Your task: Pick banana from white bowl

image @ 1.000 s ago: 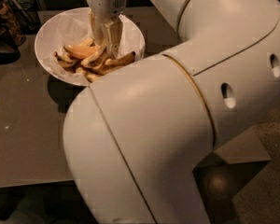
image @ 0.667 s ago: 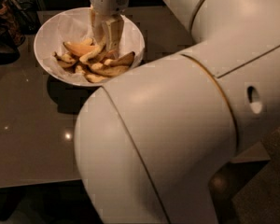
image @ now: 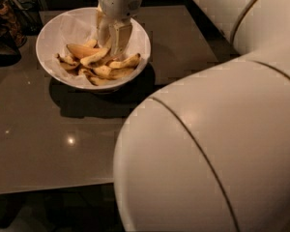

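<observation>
In the camera view, toward the far left of a dark glossy table (image: 43,144), stands the bowl (image: 50,42), white and wide, lined with crinkled paper (image: 75,25). The bananas (image: 99,66) lie in a loose heap at its bottom: yellow-brown pieces, some curved, overlapping one another, all inside the rim. The gripper (image: 112,50) comes straight down from the top edge into the bowl on its far right side, and its lower end sits among the upper pieces of the heap, touching or just above them. It is closed, but whether it is clamped on a piece cannot be told, since the pieces crowd around its end. The bowl casts a dark shadow on the table just in front of it. The arm (image: 217,149), a bulky white shell with thin seams, fills the right and lower part of the view and hides the table there. Dark clutter (image: 5,28) sits at the upper left, just beside the bowl; what it is cannot be made out.
</observation>
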You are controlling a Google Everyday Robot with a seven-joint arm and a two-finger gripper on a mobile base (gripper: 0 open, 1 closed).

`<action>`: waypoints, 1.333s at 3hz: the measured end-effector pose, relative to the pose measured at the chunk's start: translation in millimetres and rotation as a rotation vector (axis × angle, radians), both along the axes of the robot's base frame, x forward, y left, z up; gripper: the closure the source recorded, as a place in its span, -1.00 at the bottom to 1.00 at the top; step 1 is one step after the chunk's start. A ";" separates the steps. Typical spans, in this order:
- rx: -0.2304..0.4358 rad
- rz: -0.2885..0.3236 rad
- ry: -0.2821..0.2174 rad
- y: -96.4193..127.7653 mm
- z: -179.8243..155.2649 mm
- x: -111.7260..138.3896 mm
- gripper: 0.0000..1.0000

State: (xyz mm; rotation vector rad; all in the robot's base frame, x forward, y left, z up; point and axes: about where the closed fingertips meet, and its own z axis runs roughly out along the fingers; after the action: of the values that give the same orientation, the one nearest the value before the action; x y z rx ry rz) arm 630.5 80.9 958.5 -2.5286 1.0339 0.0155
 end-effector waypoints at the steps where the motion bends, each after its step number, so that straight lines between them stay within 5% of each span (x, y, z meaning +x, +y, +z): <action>1: -0.002 -0.011 0.004 1.1 7.6 -9.1 1.00; 4: 0.079 -0.109 -0.009 -7.9 19.0 -43.1 1.00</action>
State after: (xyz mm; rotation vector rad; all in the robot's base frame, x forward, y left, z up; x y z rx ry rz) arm 587.4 73.0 977.5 -2.3970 1.1434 0.0142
